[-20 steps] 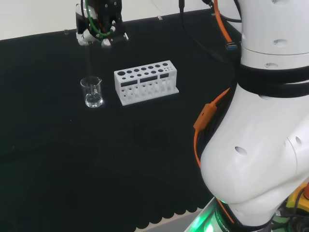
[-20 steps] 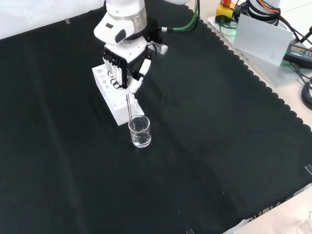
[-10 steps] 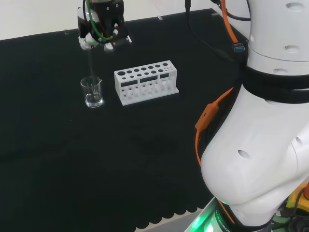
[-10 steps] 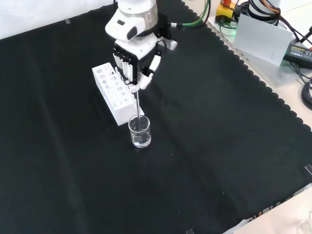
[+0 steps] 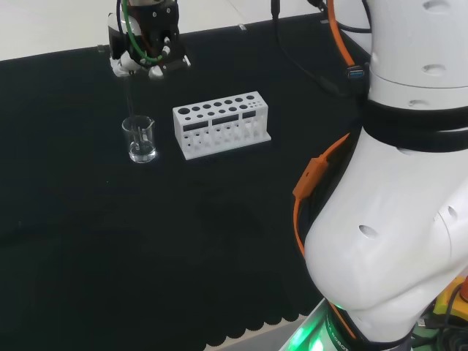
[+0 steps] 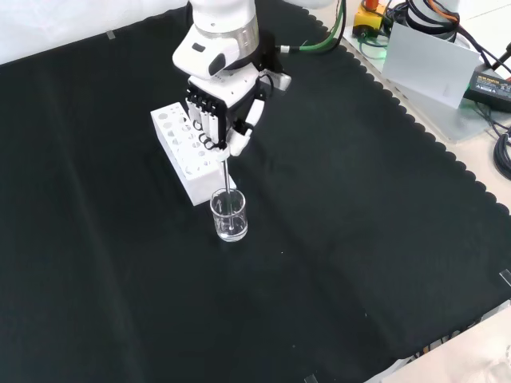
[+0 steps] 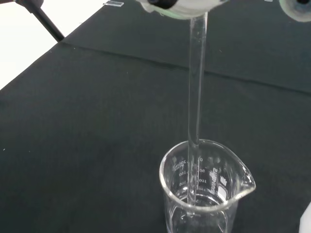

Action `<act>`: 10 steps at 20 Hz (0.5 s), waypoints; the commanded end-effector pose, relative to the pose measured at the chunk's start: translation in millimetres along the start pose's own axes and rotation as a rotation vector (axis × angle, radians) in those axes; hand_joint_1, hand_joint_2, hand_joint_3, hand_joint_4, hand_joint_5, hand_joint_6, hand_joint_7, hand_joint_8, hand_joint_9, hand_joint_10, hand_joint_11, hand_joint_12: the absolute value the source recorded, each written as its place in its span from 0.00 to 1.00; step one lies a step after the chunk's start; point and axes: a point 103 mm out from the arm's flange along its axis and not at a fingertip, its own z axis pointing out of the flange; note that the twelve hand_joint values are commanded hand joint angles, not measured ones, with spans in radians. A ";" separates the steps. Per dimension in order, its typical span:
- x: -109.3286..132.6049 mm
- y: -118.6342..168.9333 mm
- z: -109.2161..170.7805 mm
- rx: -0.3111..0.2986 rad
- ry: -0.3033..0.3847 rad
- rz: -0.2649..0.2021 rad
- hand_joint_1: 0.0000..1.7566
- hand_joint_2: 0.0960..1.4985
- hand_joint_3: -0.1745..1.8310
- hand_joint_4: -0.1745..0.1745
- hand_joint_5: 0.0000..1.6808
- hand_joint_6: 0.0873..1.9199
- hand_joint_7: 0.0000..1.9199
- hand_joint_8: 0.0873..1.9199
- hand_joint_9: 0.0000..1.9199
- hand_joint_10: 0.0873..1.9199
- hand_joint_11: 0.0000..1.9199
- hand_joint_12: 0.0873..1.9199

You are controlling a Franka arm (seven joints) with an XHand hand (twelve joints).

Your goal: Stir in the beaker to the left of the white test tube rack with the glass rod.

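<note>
Your hand point(image 6: 217, 120) hangs above the beaker point(image 6: 229, 215), fingers curled round the top of the glass rod point(image 6: 227, 171) and pinching it. In the front view the rod runs down from the fingers, nearly upright, and its lower end sits inside the beaker; the wrist view shows the rod point(image 7: 196, 97) passing through the beaker's mouth point(image 7: 204, 160) toward the clear liquid at the bottom, near the middle and clear of the wall. In the head view the beaker point(image 5: 139, 139) stands just left of the white test tube rack point(image 5: 221, 124), apart from it, with the hand point(image 5: 142, 55) above. Judgement: stirring is in hand. Keep the rod's long axis vertical and circle the tip within the rim, since a sideways drift would knock the wall.
</note>
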 end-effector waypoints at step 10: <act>-33.9 4.9 -9.9 -0.002 -0.002 0.012 0.76 0.67 0.00 0.00 0.86 0.00 0.78 0.13 0.95 0.04 0.82 0.29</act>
